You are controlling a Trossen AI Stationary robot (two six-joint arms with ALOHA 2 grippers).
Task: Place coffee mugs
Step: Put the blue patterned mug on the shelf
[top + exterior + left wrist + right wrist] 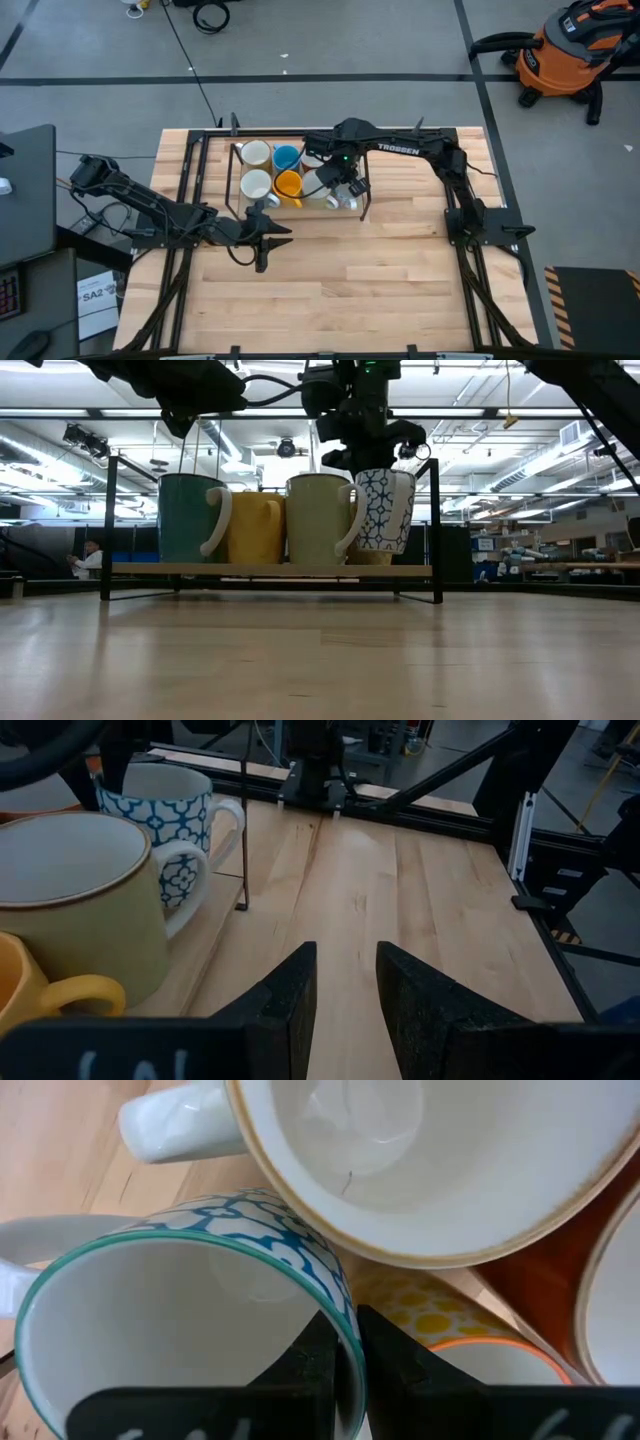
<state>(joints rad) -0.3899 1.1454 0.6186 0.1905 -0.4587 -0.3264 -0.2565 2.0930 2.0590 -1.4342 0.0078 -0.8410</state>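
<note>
My right pincer pinches the rim of the patterned mug, one finger inside the wall, one outside. The mug hangs upright directly beneath it, at the rack's near corner, beside the cream mug. My left pincer waits off the rack, fingers narrowly parted.

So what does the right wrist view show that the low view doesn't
Only the right wrist view shows the right gripper pinching the rim of the blue-and-white patterned mug, one finger inside and one outside, plus the mugs' white insides. Only the low view shows the mugs side on, standing on the black-framed rack with handles facing the camera, and a person in the room behind. Both show the patterned mug and the cream mug beside it.
</note>
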